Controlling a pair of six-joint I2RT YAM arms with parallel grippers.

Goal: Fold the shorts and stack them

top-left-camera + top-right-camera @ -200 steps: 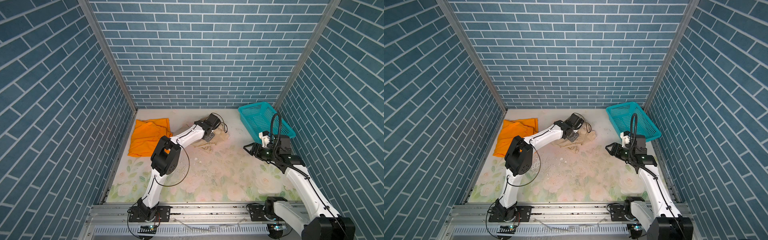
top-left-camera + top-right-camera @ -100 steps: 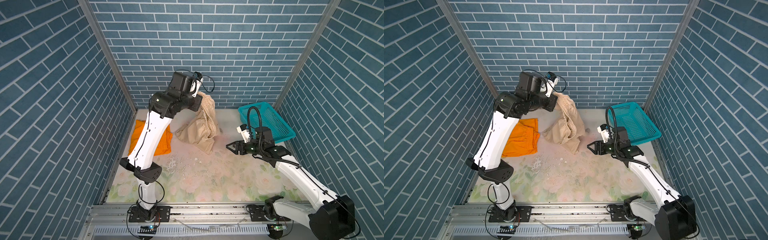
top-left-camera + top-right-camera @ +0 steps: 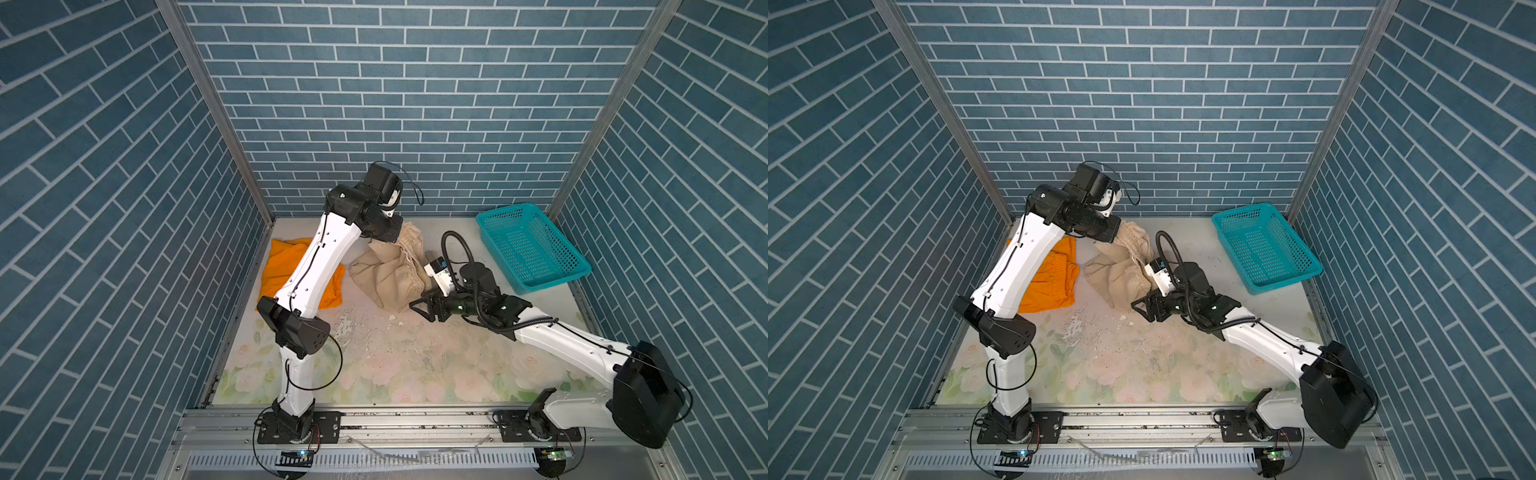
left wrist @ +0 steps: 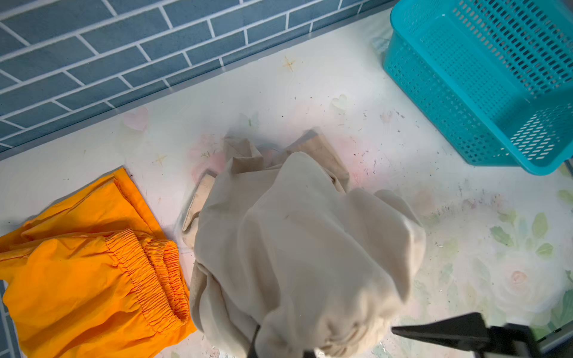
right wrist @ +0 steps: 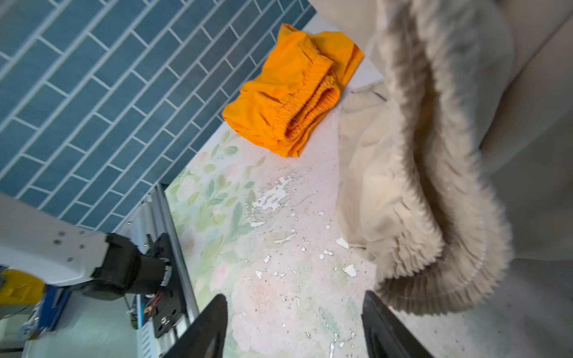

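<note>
Spanning the space beneath both tools, the table [image 3: 395, 365] is recorded as floral-printed, worn and flaked.

A teal basket [image 3: 507, 210] is set behind the right gripper [image 5: 294, 297], well apart from the cloth. It is judged to be kept clear of the folding area.

The beige shorts [image 3: 388, 276] are hung from the left gripper [image 3: 398, 237], which is clamped on the gathered waistband. The lower cloth is draped on the table below it. The lift is judged to let the garment fall open so that a second point can be taken.

The orange shorts [image 3: 284, 262] are laid below and beside the left gripper, unheld, with the waistband doubled. They are judged already folded.

The right gripper is held wide open and empty, with the beige waistband just beside one finger [image 5: 383, 322].

No legible writing or brand is found.
</note>
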